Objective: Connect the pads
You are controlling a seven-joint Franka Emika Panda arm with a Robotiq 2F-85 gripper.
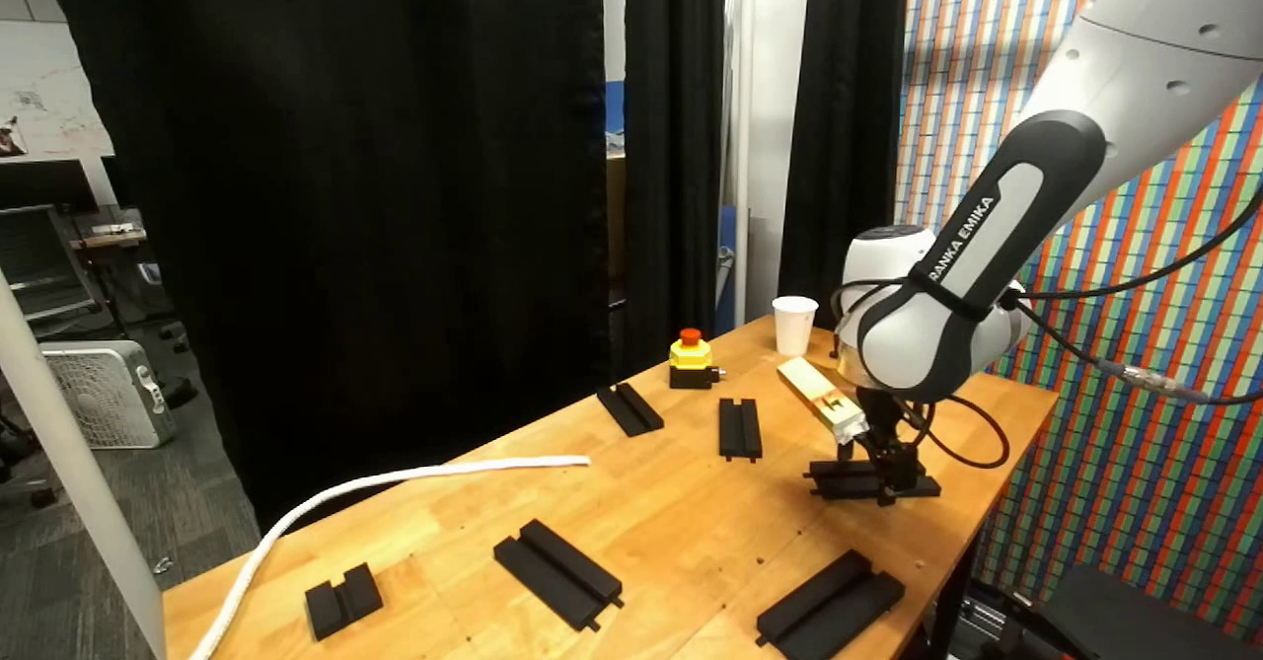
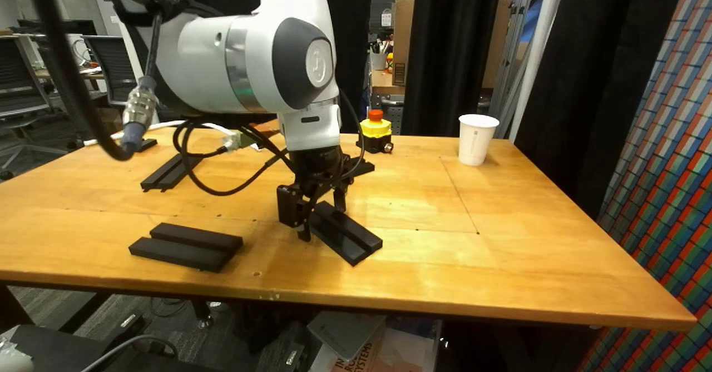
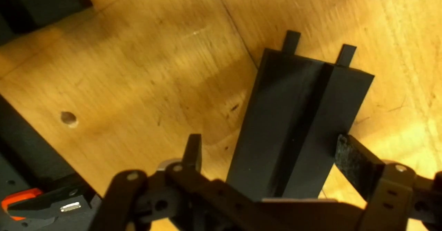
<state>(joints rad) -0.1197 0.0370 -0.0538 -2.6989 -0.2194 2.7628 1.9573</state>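
A grooved black pad (image 3: pixel 293 127) with two thin tabs at one end lies on the wooden tabletop (image 1: pixel 681 502), joined to nothing. The gripper (image 3: pixel 267 148) straddles it with its jaws spread, holding nothing; in the wrist view one of the fingers (image 3: pixel 348 158) is close against a long side, contact uncertain, while bare wood shows along the opposite side. Five more pieces lie around, all apart: a second tabbed pad (image 1: pixel 832 606), a third tabbed pad (image 1: pixel 740 428) and an untabbed-looking strip (image 1: pixel 630 409) near the yellow emergency-stop button (image 1: pixel 692 362), a fourth tabbed pad (image 1: pixel 559 573) farther along, and a short blocky pad (image 1: pixel 343 601) near the white cord (image 1: pixel 474 466). No connection is made. The task looks to be at its start, probably at a first grasp; all the lifting, lining up and joining seems left.
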